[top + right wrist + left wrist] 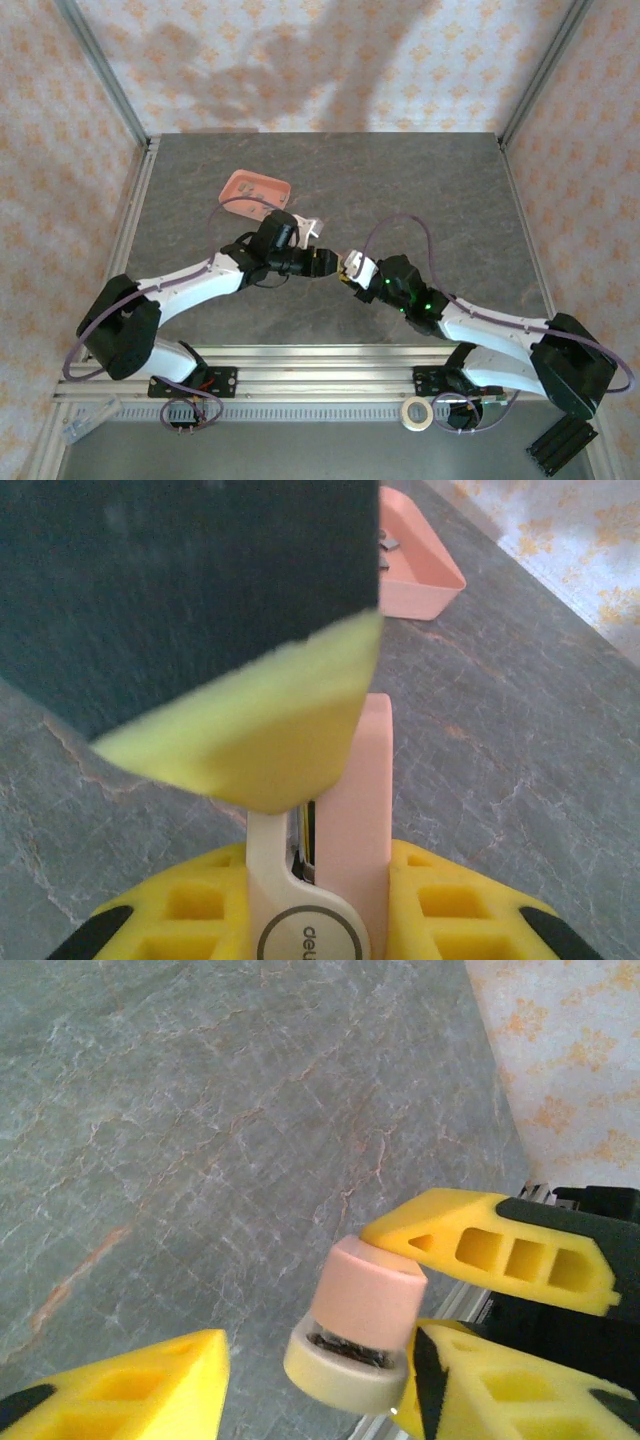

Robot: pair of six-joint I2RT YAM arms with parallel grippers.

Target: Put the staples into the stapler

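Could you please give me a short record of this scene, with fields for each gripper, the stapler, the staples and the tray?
left gripper: open, fingers either side of the stapler's far end; contact unclear
right gripper: shut on the stapler's rear end
stapler: held between the two arms, narrow gap between pink top and white base
staples: grey pieces lying in the tray
tray: salmon-pink, on the table, beyond the grippers
tape roll: on the rail near the right arm's base
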